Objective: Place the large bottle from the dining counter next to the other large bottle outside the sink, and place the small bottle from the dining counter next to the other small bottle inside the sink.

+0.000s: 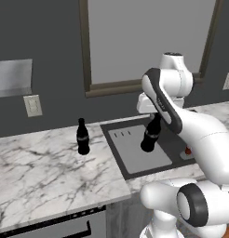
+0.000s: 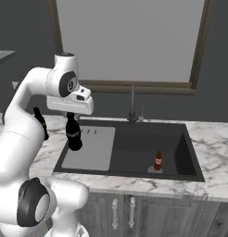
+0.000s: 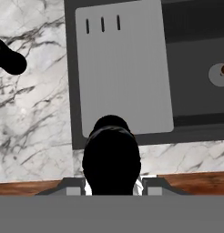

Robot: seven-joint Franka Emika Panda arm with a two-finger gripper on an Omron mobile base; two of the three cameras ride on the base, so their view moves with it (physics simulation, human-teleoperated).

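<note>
Carrying a tall black glass bottle [image 2: 73, 134], pincer [image 2: 72, 115] clamped around its neck, over the grey ribbed drainboard [image 2: 90, 149] toward the matching black bottle [image 1: 83, 137] on the marble counter [image 1: 42, 162].

Black bottle [image 1: 150, 135], reddish-brown small bottle [image 2: 158, 160], grey-veined white marble counter [image 1: 46, 167].

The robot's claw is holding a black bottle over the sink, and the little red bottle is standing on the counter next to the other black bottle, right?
Not quite. The claw does hold a black bottle over the sink, but the little red bottle stands inside the sink basin, as the right base view shows. The other black bottle stands alone on the counter.
</note>
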